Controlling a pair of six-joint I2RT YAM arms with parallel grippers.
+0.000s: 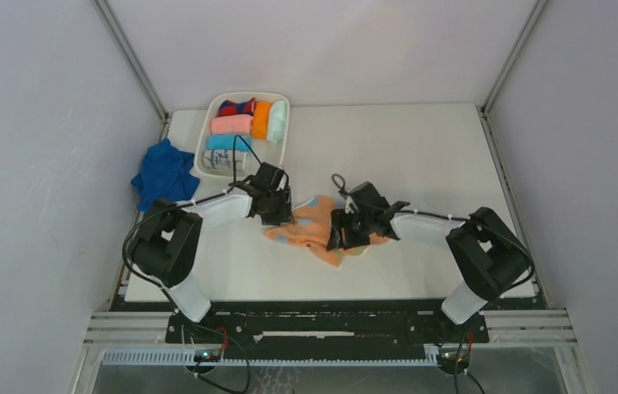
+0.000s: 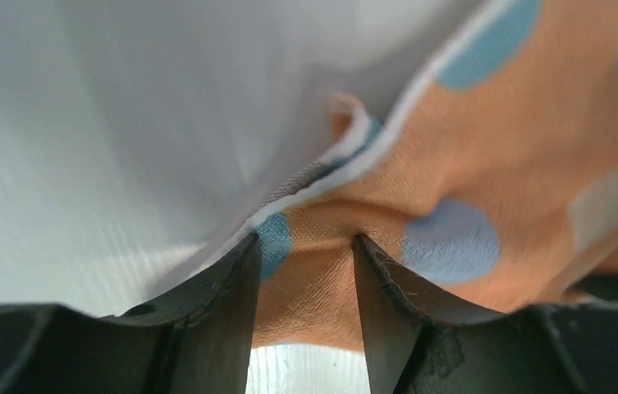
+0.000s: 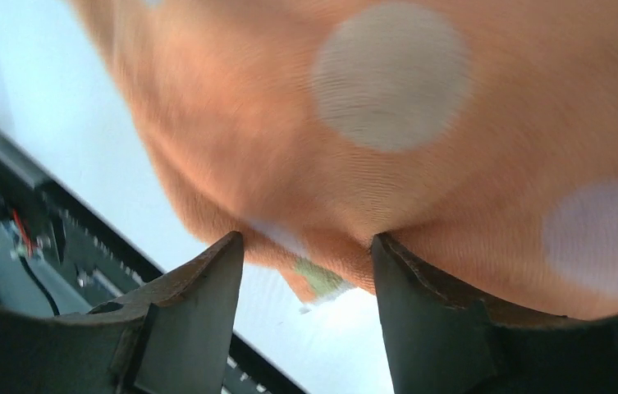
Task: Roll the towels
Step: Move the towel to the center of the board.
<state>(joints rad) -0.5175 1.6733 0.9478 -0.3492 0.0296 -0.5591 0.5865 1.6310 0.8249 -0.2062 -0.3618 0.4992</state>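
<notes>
Bench (image 1: 420, 148): white, flat, enclosed by pale walls at left, right and rear. 2 arms bolted at near edge, both reaching inward toward centre.

Tray (image 1: 247, 95): white, at rear left of bench, packed with 6 rolled cloths, among them pink roll (image 1: 231, 124), plain orange roll (image 1: 261, 119), mint roll (image 1: 277, 121), light-blue roll (image 1: 225, 141) and white printed roll (image 1: 225, 160).

Task item 1, royal-blue towel (image 1: 163, 172): crumpled heap at far left edge of bench, just left of tray, unrolled, apart from both arms.

Task item 2, peach-orange towel (image 1: 313, 226) (image 2: 519, 139) (image 3: 289, 123): pale blue spots, white hem, rumpled at bench centre between the 2 wrists, unrolled.

At left wrist, left pincer (image 1: 279, 215) (image 2: 305, 242): on left edge of peach-orange towel, fingers apart over spotted cloth, creases running out from both fingertips.

At right wrist, right pincer (image 1: 340, 238) (image 3: 305, 240): on right part of same towel, bunched hem between half-spread fingers, cloth against both tips, view blurred. Firm grip or not: cannot tell.
</notes>
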